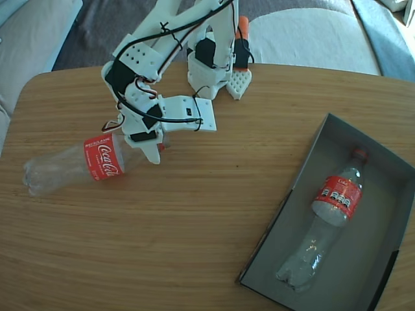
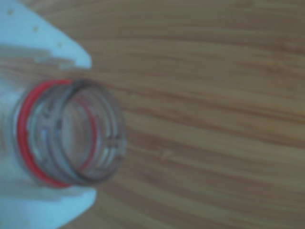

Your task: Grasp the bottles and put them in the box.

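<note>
A clear Coca-Cola bottle [image 1: 97,161] with a red label lies on its side at the left of the wooden table, neck pointing right. My white gripper [image 1: 157,148] is shut on its neck. In the wrist view the open, capless mouth with its red ring [image 2: 71,133] sits between the two white fingers [image 2: 47,43], which hug it above and below. A second bottle [image 1: 337,197] lies inside the grey box [image 1: 382,214] at the right, its neck toward the far end. It lies lengthwise down the box's middle.
The arm's white base [image 1: 211,71] stands at the table's far edge, with an orange-topped part beside it. The rounded wooden table [image 1: 194,220] stretches between bottle and box. Sofa cushions lie beyond the table.
</note>
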